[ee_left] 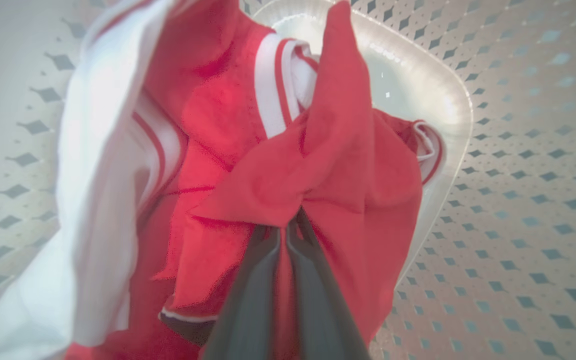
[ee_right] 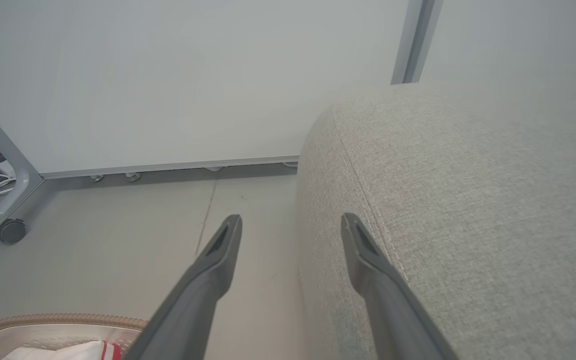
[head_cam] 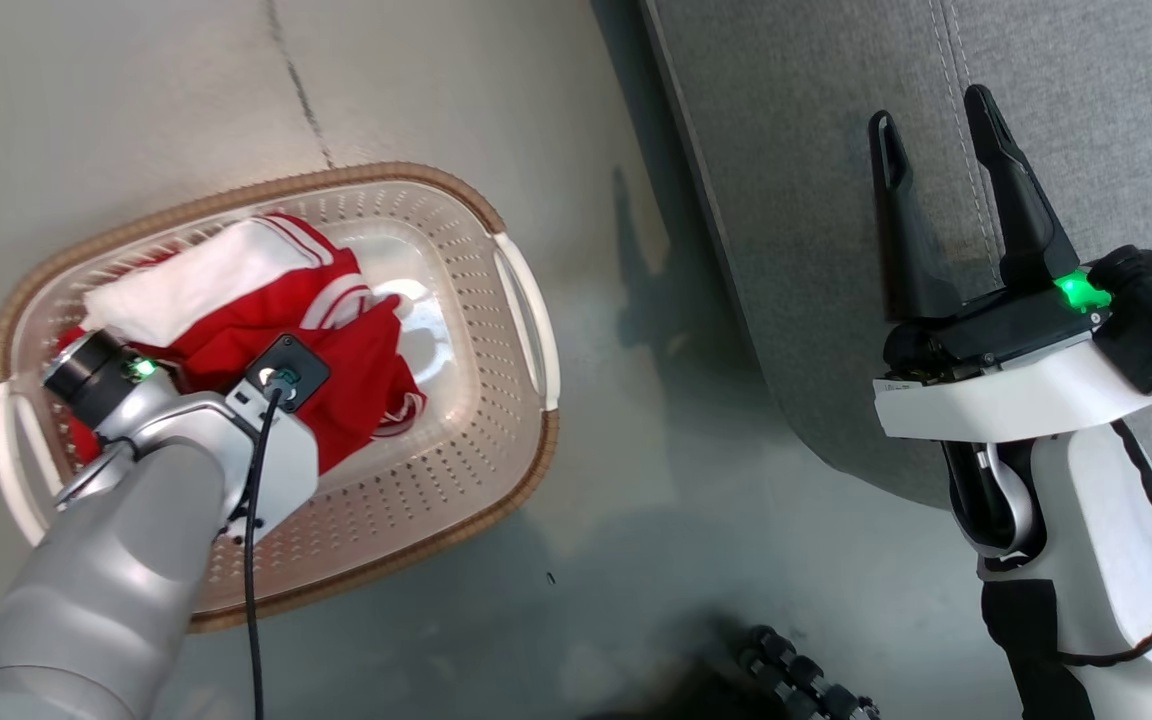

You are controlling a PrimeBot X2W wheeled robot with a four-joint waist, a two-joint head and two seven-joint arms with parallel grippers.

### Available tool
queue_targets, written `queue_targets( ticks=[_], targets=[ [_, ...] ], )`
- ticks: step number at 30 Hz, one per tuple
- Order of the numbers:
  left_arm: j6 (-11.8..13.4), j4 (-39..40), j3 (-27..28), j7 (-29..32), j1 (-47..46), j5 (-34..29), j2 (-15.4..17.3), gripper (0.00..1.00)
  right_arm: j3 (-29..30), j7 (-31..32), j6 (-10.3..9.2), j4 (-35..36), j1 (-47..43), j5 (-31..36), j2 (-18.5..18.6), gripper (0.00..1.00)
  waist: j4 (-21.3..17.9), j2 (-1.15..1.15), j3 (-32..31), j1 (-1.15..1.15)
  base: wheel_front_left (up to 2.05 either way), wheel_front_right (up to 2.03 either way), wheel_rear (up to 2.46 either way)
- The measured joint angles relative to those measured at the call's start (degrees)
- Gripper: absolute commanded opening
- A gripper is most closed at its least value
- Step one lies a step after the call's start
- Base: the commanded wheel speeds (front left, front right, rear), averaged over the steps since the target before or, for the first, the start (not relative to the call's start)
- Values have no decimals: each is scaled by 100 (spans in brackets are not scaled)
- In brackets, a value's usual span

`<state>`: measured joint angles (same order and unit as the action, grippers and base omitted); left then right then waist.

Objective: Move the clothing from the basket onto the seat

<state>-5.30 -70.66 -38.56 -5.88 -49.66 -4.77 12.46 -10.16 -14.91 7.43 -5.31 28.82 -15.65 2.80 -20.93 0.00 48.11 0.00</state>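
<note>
- The left pincer [ee_left: 288, 226] is reaching down into the basket [head_cam: 386, 176], its fingers pressing together on a bunched fold of the clothing [head_cam: 361, 350].
- The clothing, red with white trim, is lying heaped in the basket's left half, leaving the pale bottom bare to the right.
- The basket is sitting on the floor [head_cam: 636, 450], near the grey seat [head_cam: 816, 200].
- The right pincer [head_cam: 929, 110] is hovering over the seat's edge, its fingers standing wide apart and holding nothing.

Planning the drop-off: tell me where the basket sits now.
In the head view the basket stands on the floor at the left, beside the grey seat, holding the red clothing.
</note>
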Motion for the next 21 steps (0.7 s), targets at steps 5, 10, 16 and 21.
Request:
queue_targets(
  ticks=[5,10,16,21],
  targets=[
    [1,37,104,-357,36,220,-216,0,65,-1,0,-89,-41,167,-1,100,170,0,-269,0,0,0,0],
    [8,159,296,-705,270,556,-497,0,167,-3,0,-224,-186,353,-3,100,418,0,-706,0,0,0,0],
    [-1,602,500,-883,586,959,-736,0,283,87,0,-330,-393,564,-8,100,800,0,-1242,0,0,0,0],
    [-18,1256,644,-903,950,1270,-839,0,371,310,0,-339,-622,675,-5,100,1116,0,-1714,0,0,0,0]
  ],
)
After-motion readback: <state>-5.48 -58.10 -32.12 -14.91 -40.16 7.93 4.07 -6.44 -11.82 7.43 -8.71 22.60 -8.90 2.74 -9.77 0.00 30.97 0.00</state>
